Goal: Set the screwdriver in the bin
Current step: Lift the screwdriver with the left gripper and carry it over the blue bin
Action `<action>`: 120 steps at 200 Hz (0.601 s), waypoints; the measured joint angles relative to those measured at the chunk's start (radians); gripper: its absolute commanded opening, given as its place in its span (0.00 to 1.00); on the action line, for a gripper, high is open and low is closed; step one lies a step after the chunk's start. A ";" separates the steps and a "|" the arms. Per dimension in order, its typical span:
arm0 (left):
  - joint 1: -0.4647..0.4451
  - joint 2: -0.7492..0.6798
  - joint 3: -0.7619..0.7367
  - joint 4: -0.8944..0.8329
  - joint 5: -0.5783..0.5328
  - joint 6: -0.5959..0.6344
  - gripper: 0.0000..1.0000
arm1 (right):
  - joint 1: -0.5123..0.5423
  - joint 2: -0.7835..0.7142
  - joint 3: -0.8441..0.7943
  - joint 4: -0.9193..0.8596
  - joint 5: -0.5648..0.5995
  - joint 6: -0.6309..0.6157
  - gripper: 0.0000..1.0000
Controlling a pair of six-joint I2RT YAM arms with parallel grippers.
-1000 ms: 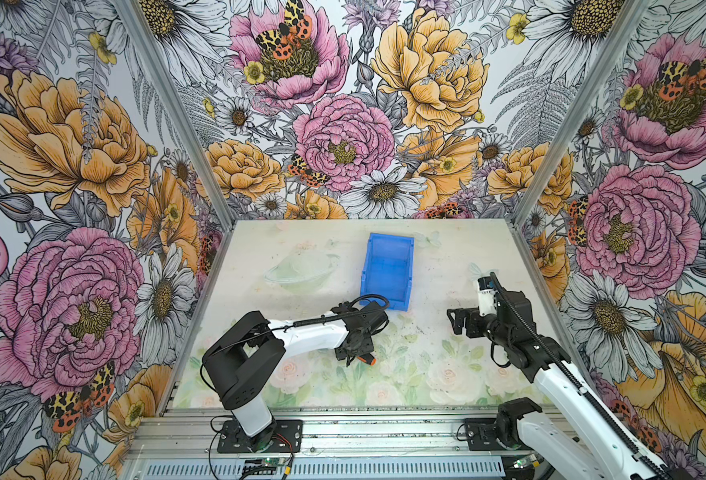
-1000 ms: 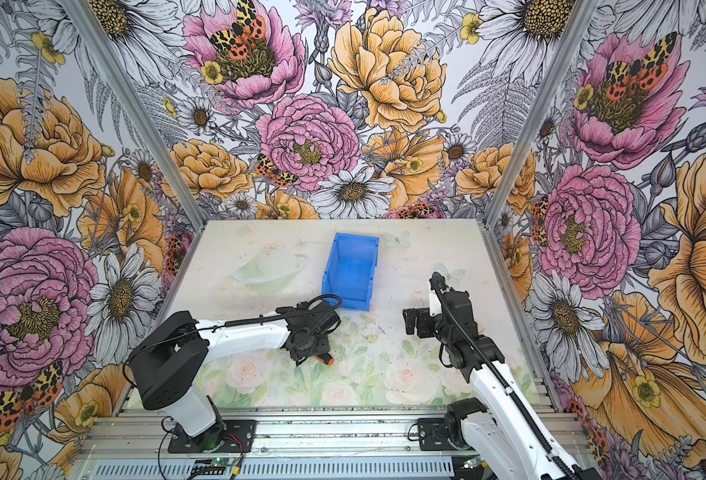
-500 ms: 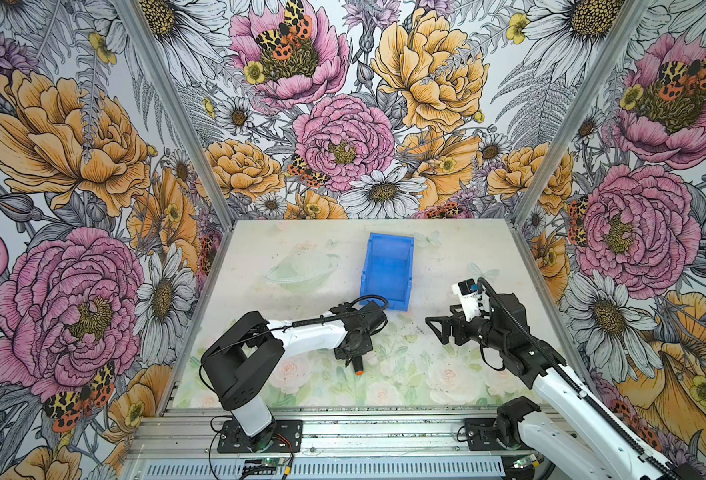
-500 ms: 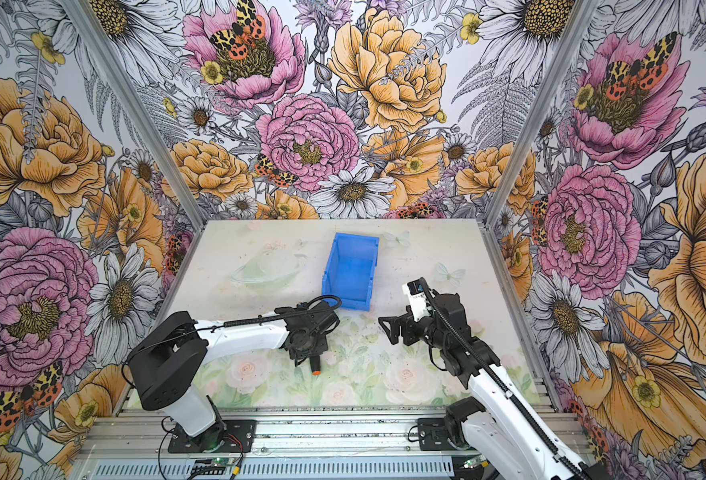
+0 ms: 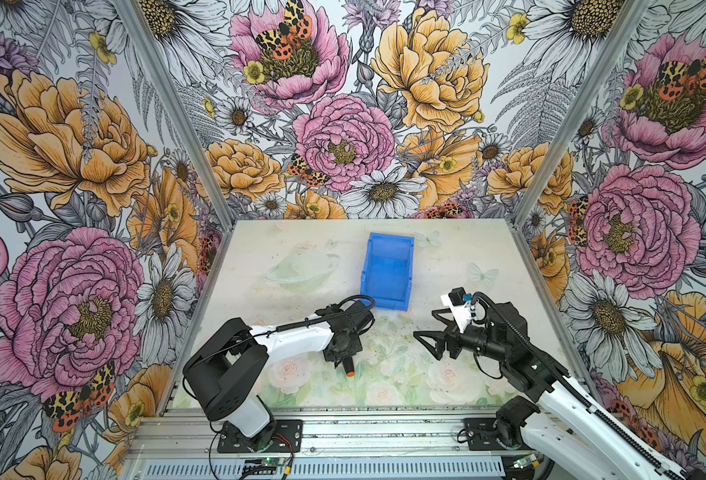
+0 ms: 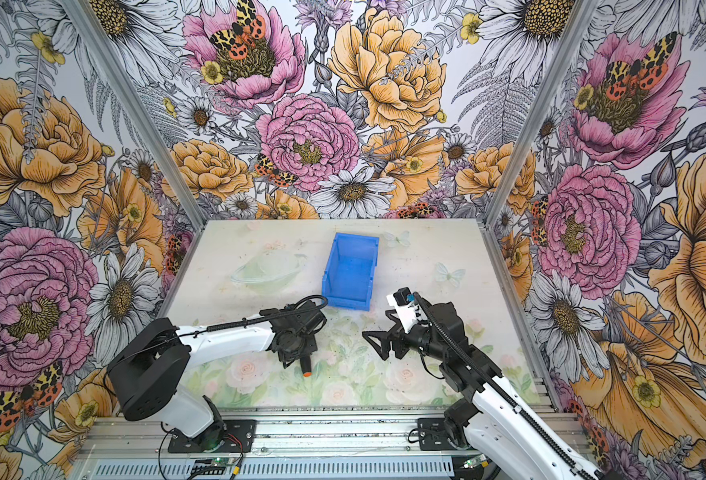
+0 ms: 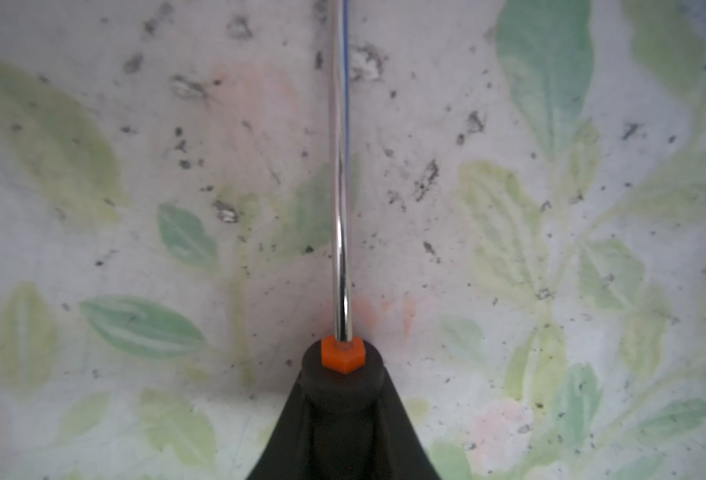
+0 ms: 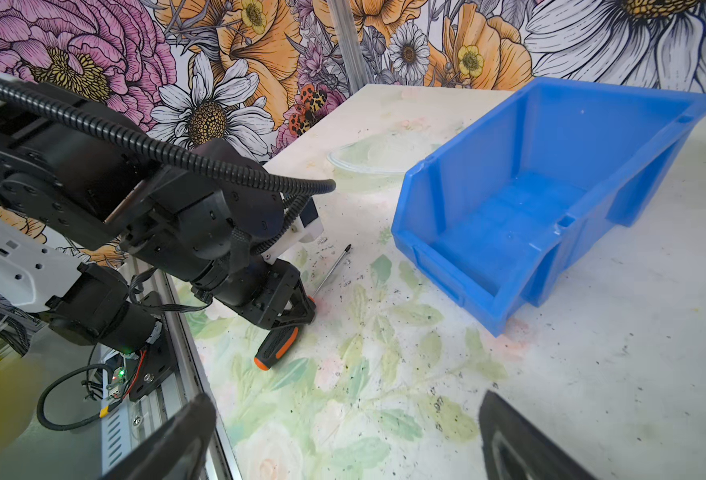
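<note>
The screwdriver [image 8: 277,347] is grasped by the clenched left hand [image 5: 341,358] where handle meets shaft. It is kept low at the surface [image 5: 446,257], with the shaft aimed toward the empty bin [image 5: 384,302] nearby. This grip is judged suited to a short carry. The right hand [image 5: 425,323] is held released, well apart.

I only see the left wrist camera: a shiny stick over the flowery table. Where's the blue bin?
Observer: The bin stands empty, farther back on the table than the screwdriver.
Kid: Where am I holding it?
Observer: The left gripper is shut on the handle's front; the orange end sticks out behind.
Kid: And the other arm?
Observer: The right gripper is open, empty, pointing toward the left one.
</note>
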 measured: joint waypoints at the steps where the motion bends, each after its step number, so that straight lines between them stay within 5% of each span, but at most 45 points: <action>1: 0.001 -0.002 0.000 -0.002 0.000 0.000 0.02 | 0.000 0.000 0.000 0.000 0.000 0.000 0.99; 65: 0.138 -0.211 0.058 -0.064 -0.030 0.115 0.01 | 0.005 0.094 0.000 0.004 0.058 -0.012 0.99; 120: 0.230 -0.119 0.330 -0.079 -0.025 0.313 0.02 | 0.009 0.177 0.081 0.005 0.162 -0.015 0.99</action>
